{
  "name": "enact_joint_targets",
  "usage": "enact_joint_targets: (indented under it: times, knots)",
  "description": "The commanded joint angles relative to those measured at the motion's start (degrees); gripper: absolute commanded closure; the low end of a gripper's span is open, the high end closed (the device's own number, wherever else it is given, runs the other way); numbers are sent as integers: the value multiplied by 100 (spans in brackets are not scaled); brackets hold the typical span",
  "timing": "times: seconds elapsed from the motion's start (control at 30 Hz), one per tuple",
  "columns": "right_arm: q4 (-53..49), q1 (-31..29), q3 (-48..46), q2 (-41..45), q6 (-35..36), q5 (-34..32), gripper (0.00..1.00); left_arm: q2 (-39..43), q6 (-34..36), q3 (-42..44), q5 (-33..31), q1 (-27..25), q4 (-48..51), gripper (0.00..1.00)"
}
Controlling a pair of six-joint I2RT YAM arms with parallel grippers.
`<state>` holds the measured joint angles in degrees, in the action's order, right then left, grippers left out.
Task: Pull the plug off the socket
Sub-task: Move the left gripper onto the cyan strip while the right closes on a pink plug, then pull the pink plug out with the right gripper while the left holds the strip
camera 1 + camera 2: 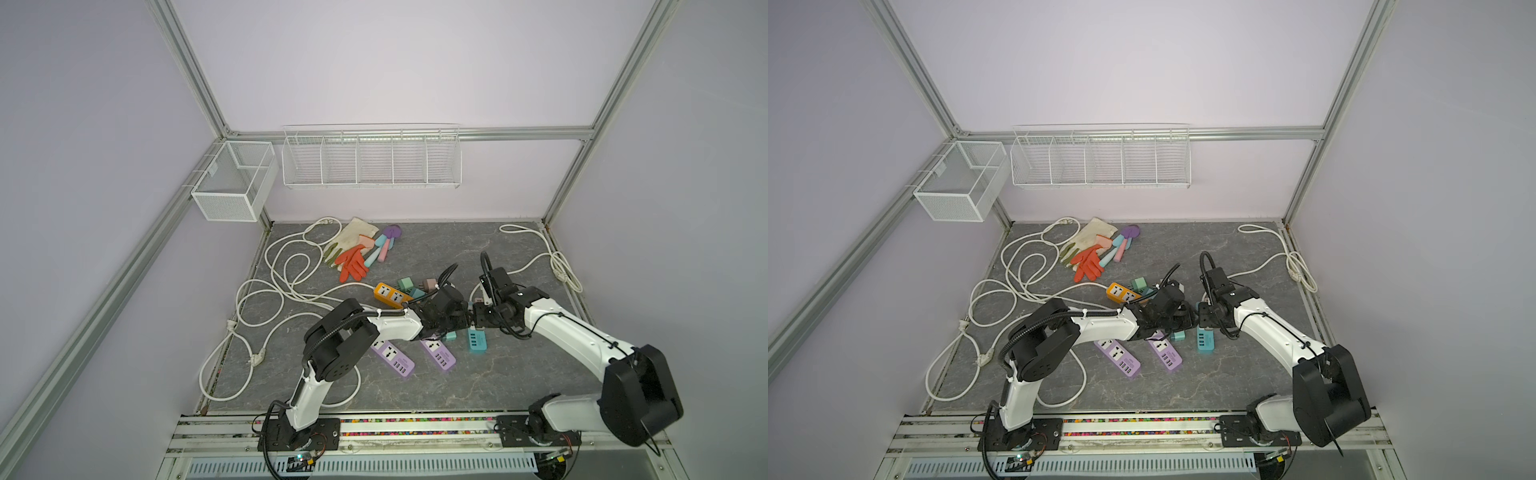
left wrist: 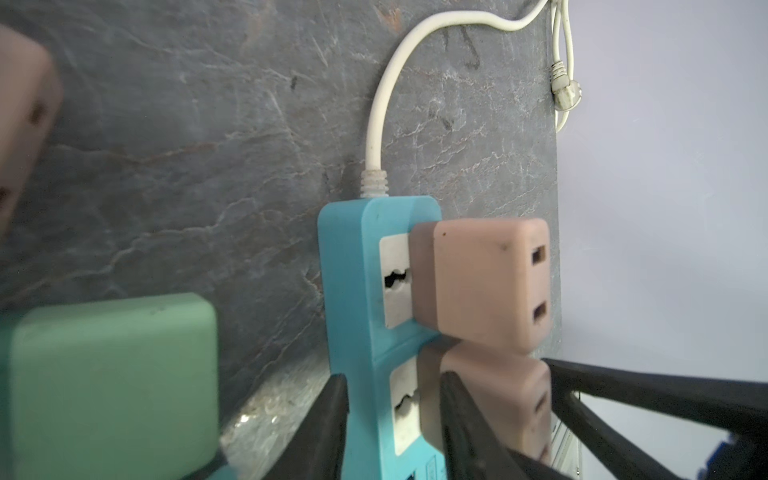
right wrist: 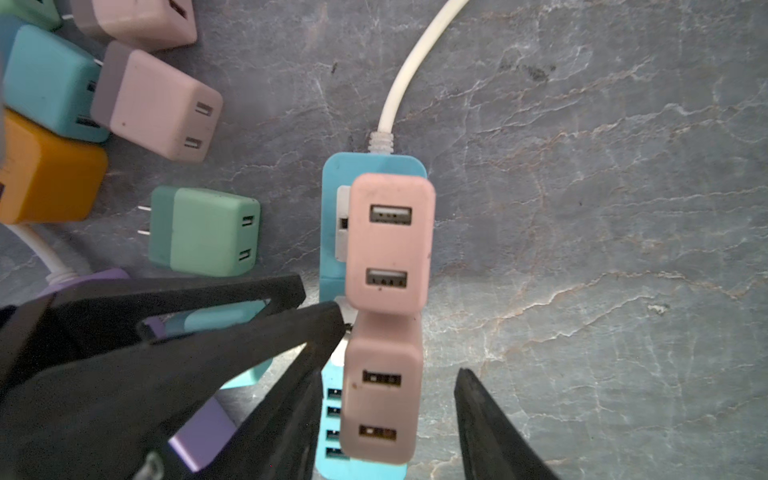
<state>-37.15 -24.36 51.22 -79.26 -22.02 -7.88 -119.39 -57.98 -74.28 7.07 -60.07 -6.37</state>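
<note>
plug (image 3: 380,399) pink, two usb ports, seated in teal strip (image 3: 332,174); right jaws apart astride it; left jaws' grip unclear.

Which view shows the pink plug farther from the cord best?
Right wrist view: the pink plug faces it, both ports clear. Left wrist view shows its side, partly hidden. In both top views arms hide it.

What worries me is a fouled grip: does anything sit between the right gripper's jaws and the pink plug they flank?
Nothing visible does. The right gripper has its jaws clear on both sides of the pink plug. The left gripper reaches the teal power strip beside it; the second pink plug sits beyond.
</note>
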Motion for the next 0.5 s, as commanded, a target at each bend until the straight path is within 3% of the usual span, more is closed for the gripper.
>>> enact_joint_targets:
  times: [0.0,0.47]
  knots:
    - [86,29,122,-122,71,-1,48,-178,24,-214,23,-22,246,63]
    - [238,15,108,-485,141,100,55,-354,31,-237,33,-48,422,70]
